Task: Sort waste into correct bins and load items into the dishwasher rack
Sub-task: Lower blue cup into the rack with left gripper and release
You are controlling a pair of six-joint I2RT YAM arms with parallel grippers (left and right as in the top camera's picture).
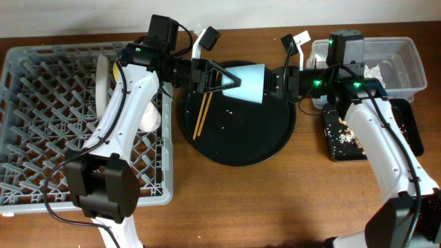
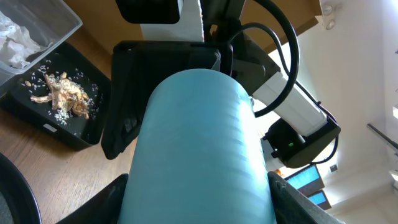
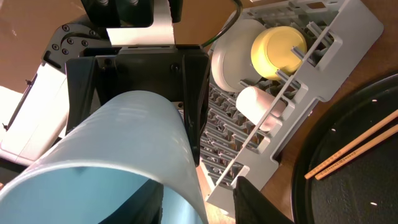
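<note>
Left gripper (image 1: 231, 77) clasps light blue cup (image 1: 249, 83) round its narrow base | right gripper (image 1: 274, 81) parted astride the rim | cup aloft over round black tray (image 1: 241, 141), near table's far edge | I judge it light, rigid, slick: hold the body.

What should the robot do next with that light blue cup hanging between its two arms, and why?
Probably draw the right gripper straight back off the light blue cup. Its jaws stand open, with a gap to the cup's wall, while the left gripper is closed around the other end. Once the right arm is clear, the left arm could carry the cup to the dishwasher rack.
</note>
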